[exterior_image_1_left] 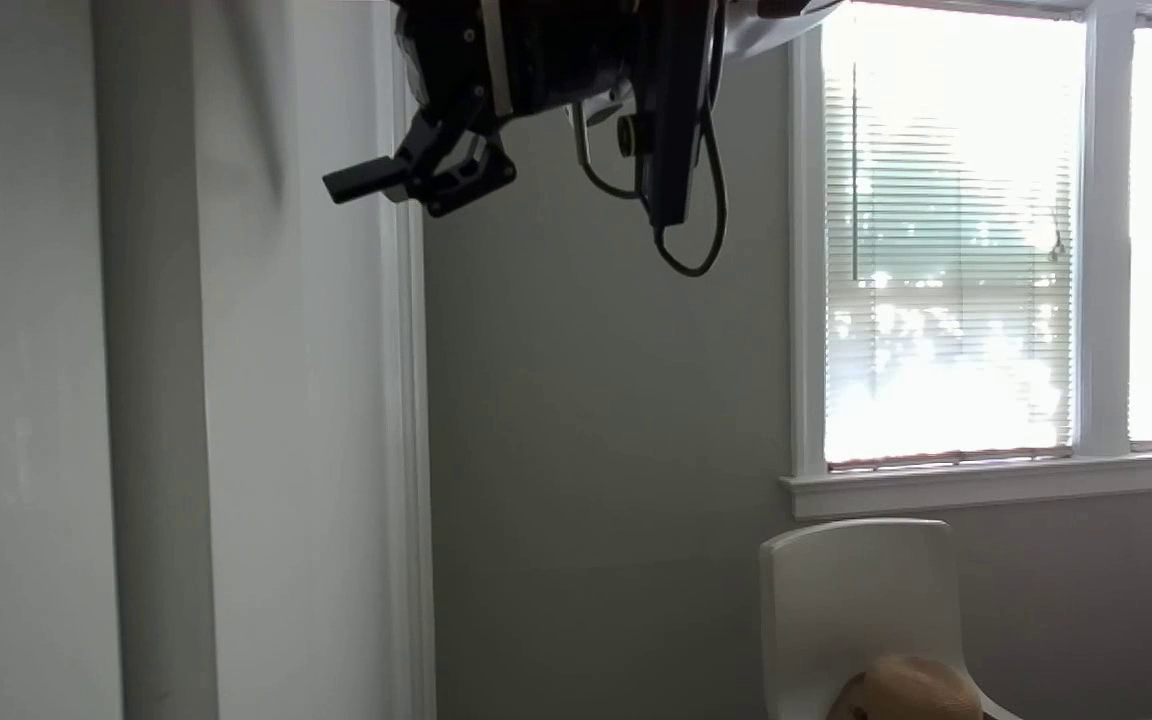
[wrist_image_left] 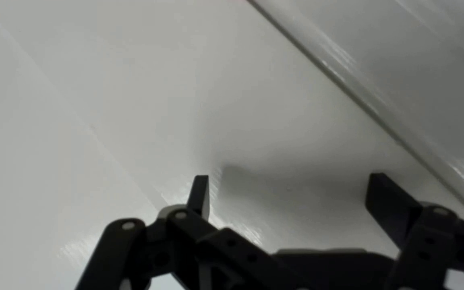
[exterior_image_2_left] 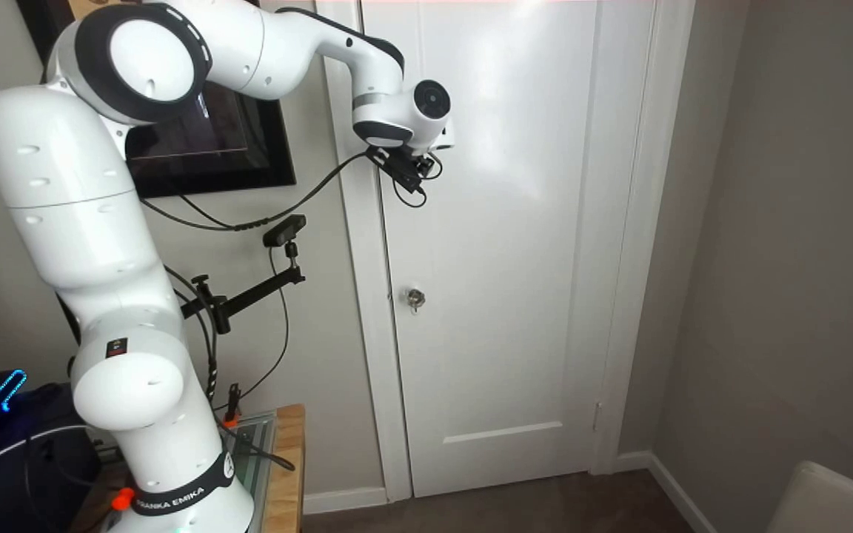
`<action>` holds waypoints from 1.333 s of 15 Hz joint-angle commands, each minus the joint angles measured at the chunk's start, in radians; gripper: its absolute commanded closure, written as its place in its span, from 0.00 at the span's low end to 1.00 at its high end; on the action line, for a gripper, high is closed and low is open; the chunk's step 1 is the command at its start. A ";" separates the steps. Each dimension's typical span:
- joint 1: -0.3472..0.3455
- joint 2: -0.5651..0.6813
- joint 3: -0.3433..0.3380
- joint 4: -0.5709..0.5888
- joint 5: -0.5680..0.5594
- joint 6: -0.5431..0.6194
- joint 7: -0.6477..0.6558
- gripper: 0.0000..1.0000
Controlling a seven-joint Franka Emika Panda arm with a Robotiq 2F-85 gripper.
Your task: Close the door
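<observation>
A: How does the door [exterior_image_2_left: 500, 333] look?

B: Tall, grey-white and glossy, with a sunken centre panel. It stands inside the white frame [exterior_image_2_left: 653, 148], a thin dark line running down the knob side. Whether it is latched, I cannot tell.

A: And the pincer [wrist_image_left: 288, 189]?

B: Its two fingers [wrist_image_left: 391, 209] are spread wide apart, close to a pale, grooved surface. I cannot tell whether they touch it.

A: Count the things for me.

B: One door with one knob [exterior_image_2_left: 415, 298], just inside the frame. One arm [exterior_image_2_left: 93, 237], one dark screen [exterior_image_2_left: 267, 148] and one small camera [exterior_image_2_left: 283, 231], all on the knob side of the frame. In an exterior view, two bright window panes [exterior_image_1_left: 951, 260] and one chair [exterior_image_1_left: 856, 590], well apart from the frame.

A: What about materials and shapes?

B: The knob is round and shiny; glass or metal, I cannot tell. The arm is smooth and white with black bands, the pincer black and angular. The worktop [exterior_image_2_left: 289, 474], near the frame, has a light wooden edge. Thin slatted blinds cover one pane, and the chair's pale back has rounded corners.
</observation>
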 commanded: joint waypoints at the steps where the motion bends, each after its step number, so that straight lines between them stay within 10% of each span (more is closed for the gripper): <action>1: 0.005 0.041 0.006 0.036 0.090 -0.036 -0.042 0.00; 20: -0.041 -0.045 -0.045 -0.014 -0.070 -0.030 0.174 0.00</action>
